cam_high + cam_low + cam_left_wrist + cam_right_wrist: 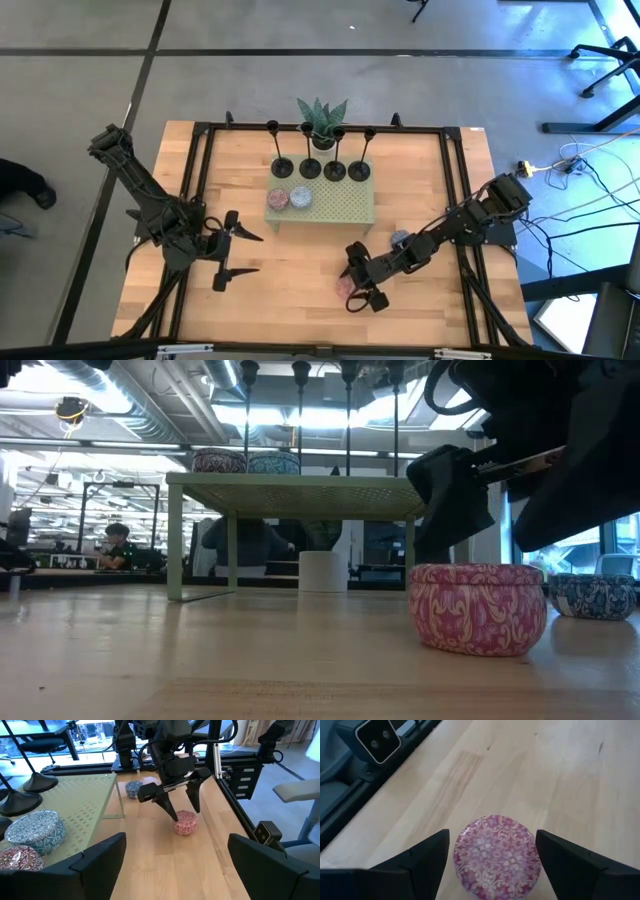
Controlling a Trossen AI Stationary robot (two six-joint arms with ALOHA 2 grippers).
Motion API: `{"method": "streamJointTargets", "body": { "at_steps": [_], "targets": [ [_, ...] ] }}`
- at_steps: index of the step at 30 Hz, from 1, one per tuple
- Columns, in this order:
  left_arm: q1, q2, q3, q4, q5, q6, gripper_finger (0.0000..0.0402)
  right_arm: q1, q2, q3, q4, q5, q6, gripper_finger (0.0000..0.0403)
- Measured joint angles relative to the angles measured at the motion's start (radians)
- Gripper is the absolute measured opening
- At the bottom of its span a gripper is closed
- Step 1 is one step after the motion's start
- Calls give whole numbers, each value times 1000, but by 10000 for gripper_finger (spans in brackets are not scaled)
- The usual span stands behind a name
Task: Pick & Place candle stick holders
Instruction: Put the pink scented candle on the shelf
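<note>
Several black candle stick holders (322,168) stand by their round bases in a row on the far half of a pale green perforated stand (340,207); their stems (300,400) rise above it. My right gripper (352,285) hangs open over a pink patterned tin (495,852) on the table's near right. One finger stands on each side of the tin's top, and I see no touch. My left gripper (255,253) waits open near the table's left, left of the stand, with nothing between its fingers.
Two patterned tins (288,198) sit on the stand's left end. A blue tin (400,238) lies on the table behind the right arm. A potted plant (322,120) stands at the far edge. A black frame rail (460,200) borders the table.
</note>
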Motion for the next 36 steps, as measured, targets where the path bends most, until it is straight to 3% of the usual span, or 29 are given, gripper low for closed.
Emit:
{"method": "streamJointTargets", "body": {
  "at_steps": [19,24,36],
  "targets": [
    [0,0,0,0,2,0,347,-3,27,0,7,-24,47,301],
    [0,0,0,0,2,0,347,-3,28,-1,33,24,26,301],
    [0,0,0,-1,2,0,347,-8,28,0,17,26,49,301]
  ]
}}
